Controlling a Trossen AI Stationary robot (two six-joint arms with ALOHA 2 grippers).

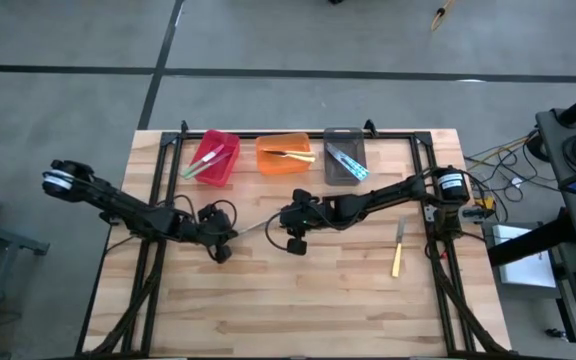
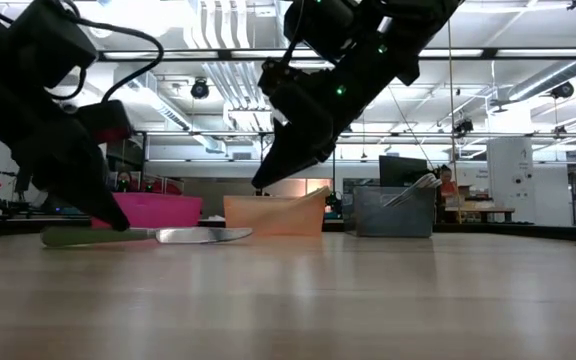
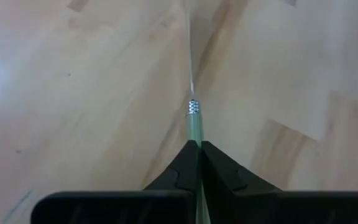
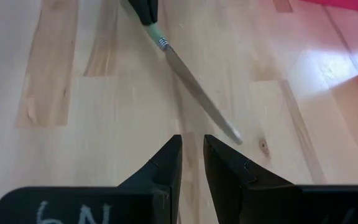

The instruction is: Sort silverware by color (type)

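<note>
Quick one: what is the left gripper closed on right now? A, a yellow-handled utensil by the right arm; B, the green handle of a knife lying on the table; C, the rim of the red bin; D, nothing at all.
B: in the left wrist view the left gripper pinches the green-handled knife, whose blade lies on the table.

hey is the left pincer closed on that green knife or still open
Closed. In the left wrist view the left pincer has its fingers pressed together on the green-handled knife, which lies flat on the table, blade pointing away.
</note>
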